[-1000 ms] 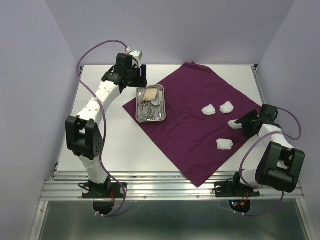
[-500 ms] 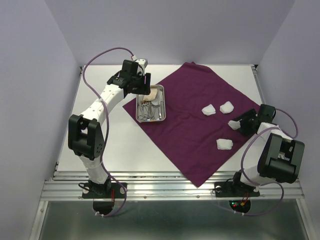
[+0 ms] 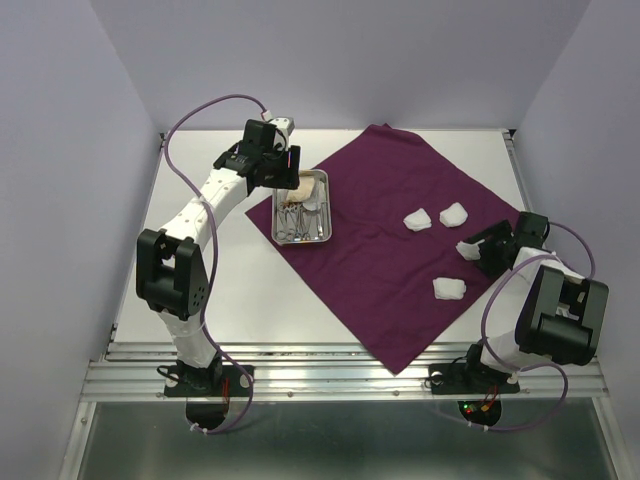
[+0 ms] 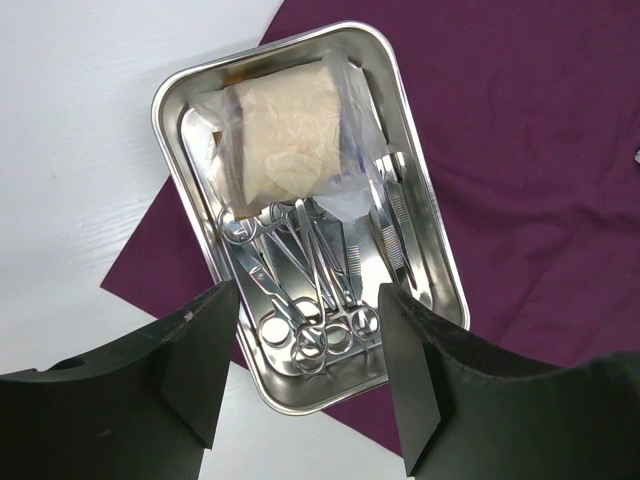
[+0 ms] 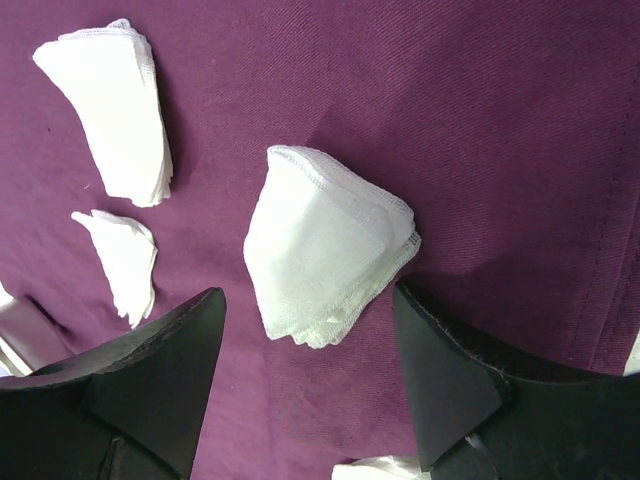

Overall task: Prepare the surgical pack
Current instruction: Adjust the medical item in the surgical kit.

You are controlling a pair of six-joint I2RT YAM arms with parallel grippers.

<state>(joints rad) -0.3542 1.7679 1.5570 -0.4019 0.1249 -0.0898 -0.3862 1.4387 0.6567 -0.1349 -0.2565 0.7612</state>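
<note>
The left gripper (image 4: 305, 300) hangs open above the steel tray (image 4: 172, 120). The tray sits on the left corner of the purple cloth (image 3: 380, 190) and holds scissors (image 4: 300, 280), forceps (image 4: 392, 215) and a clear packet (image 4: 285, 130). Farther right, four gauze pads (image 3: 418, 220) lie on the cloth. The right gripper (image 5: 308, 300) stands open astride the rightmost pad (image 5: 325, 255), not touching it.

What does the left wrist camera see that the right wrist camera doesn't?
Only the left wrist view: a steel tray holding scissors and a packet, plus a bit of white table. Only the right wrist view: white gauze pads. Both: the purple cloth, and each camera's own fingers, with the left gripper and right gripper open and empty.
</note>
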